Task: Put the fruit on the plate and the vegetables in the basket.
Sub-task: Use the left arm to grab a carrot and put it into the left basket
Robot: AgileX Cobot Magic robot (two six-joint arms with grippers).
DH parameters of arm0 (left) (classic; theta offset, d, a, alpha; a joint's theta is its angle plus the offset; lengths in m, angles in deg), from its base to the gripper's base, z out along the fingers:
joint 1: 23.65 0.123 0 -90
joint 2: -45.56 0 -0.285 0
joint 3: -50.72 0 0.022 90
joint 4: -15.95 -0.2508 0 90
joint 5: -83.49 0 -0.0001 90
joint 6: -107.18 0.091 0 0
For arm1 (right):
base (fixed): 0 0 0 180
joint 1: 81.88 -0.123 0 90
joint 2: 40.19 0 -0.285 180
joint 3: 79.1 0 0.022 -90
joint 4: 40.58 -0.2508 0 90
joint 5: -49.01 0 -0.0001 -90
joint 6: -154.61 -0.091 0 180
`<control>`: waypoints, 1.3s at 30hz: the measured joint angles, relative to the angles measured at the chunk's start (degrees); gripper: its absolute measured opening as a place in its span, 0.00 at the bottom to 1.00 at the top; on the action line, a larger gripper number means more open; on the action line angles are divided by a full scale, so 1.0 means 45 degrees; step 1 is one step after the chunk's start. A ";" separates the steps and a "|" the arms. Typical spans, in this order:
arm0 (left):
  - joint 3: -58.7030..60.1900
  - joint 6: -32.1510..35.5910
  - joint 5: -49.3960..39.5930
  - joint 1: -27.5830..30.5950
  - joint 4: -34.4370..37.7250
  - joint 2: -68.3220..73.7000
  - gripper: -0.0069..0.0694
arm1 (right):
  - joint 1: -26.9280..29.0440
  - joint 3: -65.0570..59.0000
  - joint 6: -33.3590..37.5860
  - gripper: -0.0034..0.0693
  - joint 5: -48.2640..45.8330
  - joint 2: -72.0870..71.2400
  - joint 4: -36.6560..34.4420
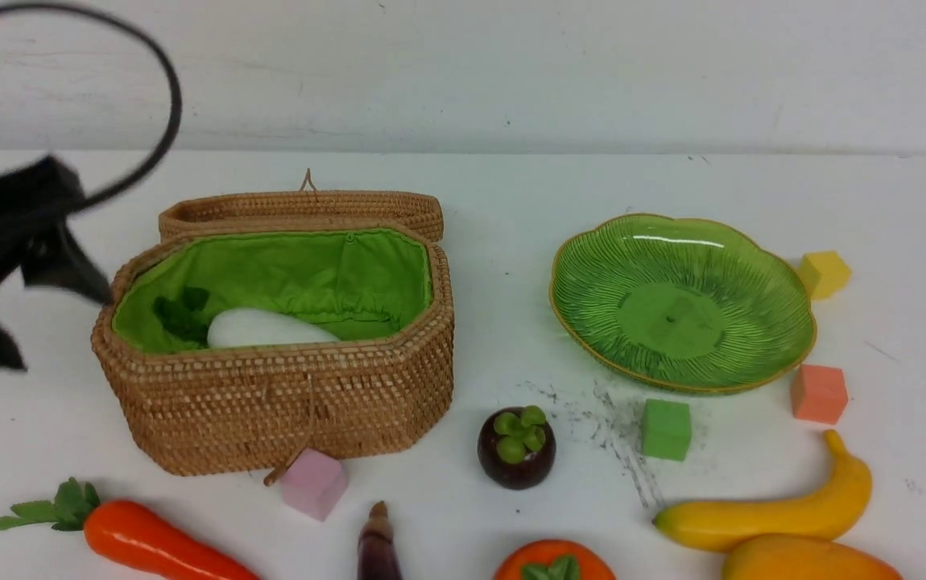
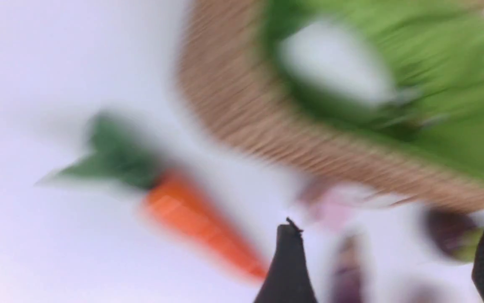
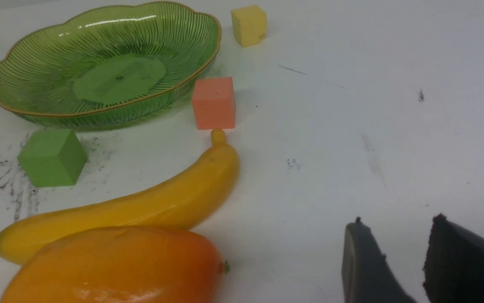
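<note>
The woven basket [image 1: 286, 403] stands open at the left, and the white radish [image 1: 266, 329] lies on its green lining. The green plate [image 1: 745, 274] at the right holds nothing. Along the front edge lie the carrot [image 1: 149, 544], eggplant [image 1: 378, 548], mangosteen [image 1: 516, 447], persimmon [image 1: 553, 564], banana [image 1: 777, 511] and mango [image 1: 801, 560]. My left gripper [image 2: 389, 235] is a moving blur left of the basket, open and holding nothing. My right gripper [image 3: 397, 223] hovers over bare table to the right of the banana [image 3: 141, 206], open with nothing between its fingers.
Foam cubes are scattered about: pink [image 1: 314, 483] against the basket's front, green [image 1: 666, 429] and orange [image 1: 819, 393] in front of the plate, yellow [image 1: 824, 274] to its right. The basket's lid [image 1: 302, 208] lies folded back behind it. A black cable [image 1: 165, 121] arcs above the left arm.
</note>
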 joint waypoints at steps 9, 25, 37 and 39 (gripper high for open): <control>0.2655 -0.0123 0.2275 0.0000 0.1396 -0.0432 0.74 | 0.0000 0.0000 0.0000 0.38 0.0000 0.0000 0.0000; 0.2776 -0.4390 0.1910 -0.0058 -0.0633 0.2047 0.73 | 0.0000 0.0000 0.0000 0.38 0.0000 0.0000 0.0000; 0.2776 -0.9611 0.2603 -0.3491 -0.4097 0.3679 0.74 | 0.0000 0.0000 0.0000 0.38 0.0000 0.0000 0.0000; 0.2776 -0.9680 0.2667 -0.3551 -0.4008 0.4107 0.76 | 0.0000 0.0000 0.0000 0.38 0.0000 0.0000 0.0000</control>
